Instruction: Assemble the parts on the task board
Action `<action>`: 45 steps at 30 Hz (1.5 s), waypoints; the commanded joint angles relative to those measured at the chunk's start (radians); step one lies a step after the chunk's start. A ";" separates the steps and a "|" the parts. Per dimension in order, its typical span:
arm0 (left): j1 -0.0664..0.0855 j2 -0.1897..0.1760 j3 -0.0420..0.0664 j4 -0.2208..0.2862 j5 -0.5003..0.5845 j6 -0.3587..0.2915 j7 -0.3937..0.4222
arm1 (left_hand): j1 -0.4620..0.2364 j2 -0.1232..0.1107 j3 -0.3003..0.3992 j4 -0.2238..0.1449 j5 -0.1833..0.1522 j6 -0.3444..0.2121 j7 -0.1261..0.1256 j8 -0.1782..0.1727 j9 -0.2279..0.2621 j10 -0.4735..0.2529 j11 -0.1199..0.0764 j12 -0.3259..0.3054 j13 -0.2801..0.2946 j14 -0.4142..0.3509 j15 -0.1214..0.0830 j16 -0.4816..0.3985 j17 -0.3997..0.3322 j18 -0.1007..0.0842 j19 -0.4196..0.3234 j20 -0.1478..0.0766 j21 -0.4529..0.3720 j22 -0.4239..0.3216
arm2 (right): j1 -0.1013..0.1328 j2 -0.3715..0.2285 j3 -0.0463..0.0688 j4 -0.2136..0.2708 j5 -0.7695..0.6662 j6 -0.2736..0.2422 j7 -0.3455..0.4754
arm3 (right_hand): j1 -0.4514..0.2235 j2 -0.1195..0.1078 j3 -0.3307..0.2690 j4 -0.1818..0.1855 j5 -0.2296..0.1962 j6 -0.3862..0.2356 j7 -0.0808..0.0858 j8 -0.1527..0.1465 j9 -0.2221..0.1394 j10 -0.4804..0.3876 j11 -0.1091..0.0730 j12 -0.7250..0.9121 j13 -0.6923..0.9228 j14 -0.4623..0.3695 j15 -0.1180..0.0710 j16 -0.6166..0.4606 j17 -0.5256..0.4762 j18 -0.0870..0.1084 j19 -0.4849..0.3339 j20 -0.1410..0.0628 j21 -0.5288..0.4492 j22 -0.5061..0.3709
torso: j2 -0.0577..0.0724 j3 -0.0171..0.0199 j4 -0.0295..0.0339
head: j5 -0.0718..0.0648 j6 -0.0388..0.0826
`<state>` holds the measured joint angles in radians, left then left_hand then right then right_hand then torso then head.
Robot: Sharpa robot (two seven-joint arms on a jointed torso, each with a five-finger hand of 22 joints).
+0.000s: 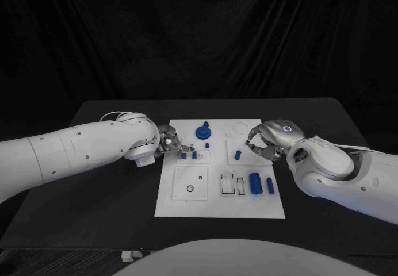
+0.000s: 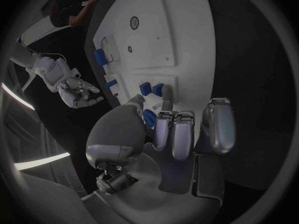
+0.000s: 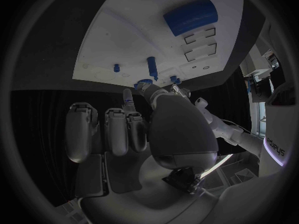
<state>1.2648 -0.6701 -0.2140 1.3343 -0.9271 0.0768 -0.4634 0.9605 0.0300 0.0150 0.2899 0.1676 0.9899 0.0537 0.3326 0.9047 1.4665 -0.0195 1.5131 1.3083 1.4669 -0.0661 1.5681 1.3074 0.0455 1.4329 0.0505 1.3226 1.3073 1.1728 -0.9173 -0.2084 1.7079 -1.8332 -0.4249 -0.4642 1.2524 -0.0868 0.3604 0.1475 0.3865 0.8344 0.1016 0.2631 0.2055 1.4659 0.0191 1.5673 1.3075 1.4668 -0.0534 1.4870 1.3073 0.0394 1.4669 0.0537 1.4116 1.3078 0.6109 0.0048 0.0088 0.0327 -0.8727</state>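
The white task board (image 1: 219, 201) lies mid-table. My left hand (image 1: 172, 144) hovers at its far left edge, thumb and fingers apart just short of two small blue pegs (image 1: 189, 154) (image 2: 151, 88). Another blue piece (image 2: 149, 117) shows under the gap between thumb and fingers; I cannot tell if it is touched. A blue knob (image 1: 202, 133) stands beside that hand. My right hand (image 1: 266, 141) hangs over the board's far right, fingers loosely curved with nothing between them, near a tiny blue piece (image 1: 247, 142) (image 3: 116, 68) and a blue peg (image 1: 237, 154) (image 3: 152, 64).
A thick blue cylinder (image 1: 255, 183) (image 3: 190, 16) and a slim blue bar (image 1: 270, 184) lie at the board's near right, beside rectangular slots (image 1: 232, 184). A square plate with a small hole (image 1: 190, 185) sits at the near left. Black table (image 1: 99, 207) surrounds the board.
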 commanded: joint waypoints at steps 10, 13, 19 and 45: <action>-0.002 0.000 0.001 0.011 0.002 -0.033 0.029 | 0.024 0.015 -0.022 -0.002 0.014 -0.007 -0.008 0.029 0.025 0.062 -0.002 0.010 0.211 0.104 -0.001 0.003 0.263 0.011 0.009 -0.003 0.010 0.189 | -0.003 -0.001 0.000 -0.001 -0.003 -0.001 -0.008 | -0.010 0.003 0.007 -0.002 0.004 0.004 -0.001 -0.001 -0.001 0.105 -0.004 0.003 0.263 0.060 -0.005 -0.006 0.019 0.003 0.032 -0.003 -0.006 0.207 | 0.000 0.0000 0.0005 | -0.004 0.000; -0.002 0.000 0.001 0.013 0.002 -0.036 0.030 | 0.026 0.015 -0.024 -0.002 0.015 -0.008 -0.008 0.031 0.028 0.063 -0.002 0.011 0.212 0.104 -0.001 0.003 0.263 0.011 0.010 -0.004 0.012 0.190 | -0.003 -0.001 0.000 -0.001 -0.003 -0.001 -0.009 | -0.010 0.003 0.007 -0.002 0.004 0.004 -0.001 -0.001 -0.001 0.105 -0.004 0.003 0.263 0.060 -0.005 -0.006 0.019 0.003 0.032 -0.003 -0.006 0.207 | 0.000 0.0002 0.0005 | -0.006 0.000; -0.001 -0.006 0.001 0.021 0.002 -0.044 0.024 | 0.031 0.016 -0.028 -0.002 0.017 -0.010 -0.009 0.036 0.032 0.065 -0.003 0.014 0.214 0.104 -0.002 0.003 0.263 0.010 0.013 -0.005 0.016 0.191 | -0.003 -0.001 0.000 -0.001 -0.003 -0.003 -0.008 | -0.010 0.003 0.007 -0.002 0.004 0.004 -0.001 -0.001 -0.001 0.105 -0.004 0.003 0.263 0.060 -0.005 -0.006 0.019 0.003 0.032 -0.003 -0.006 0.207 | 0.000 0.0000 0.0000 | -0.004 0.000; 0.027 -0.070 0.002 0.108 -0.032 -0.122 0.055 | 0.193 0.024 -0.052 -0.013 0.328 -0.098 -0.018 0.130 0.109 0.084 -0.012 0.035 0.237 0.104 -0.011 0.003 0.263 0.005 0.026 -0.014 0.038 0.197 | -0.004 -0.005 0.000 -0.002 -0.003 -0.003 -0.009 | -0.011 0.003 0.009 -0.003 0.005 0.004 0.000 -0.001 -0.003 0.105 -0.004 0.004 0.263 0.060 -0.005 -0.006 0.019 0.002 0.033 -0.003 -0.006 0.207 | 0.000 0.0001 0.0004 | -0.003 0.000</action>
<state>1.2890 -0.7402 -0.2132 1.4349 -0.9346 -0.0481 -0.4275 1.1468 0.0545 -0.0434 0.2767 0.4808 0.8983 0.0341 0.4609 1.0145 1.4668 -0.0265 1.5483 1.3083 1.4636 -0.0701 1.5681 1.3073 0.0454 1.4550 0.0361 1.3589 1.3080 1.1712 -0.9208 -0.2084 1.7049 -1.8320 -0.4252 -0.4641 1.2494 -0.0837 0.3644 0.1434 0.3865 0.8344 0.1016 0.2630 0.2037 1.4659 0.0192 1.5673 1.3073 1.4668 -0.0534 1.4870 1.3074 0.0394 1.4669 0.0537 1.4116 1.3074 0.6099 0.0049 0.0089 0.0286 -0.8728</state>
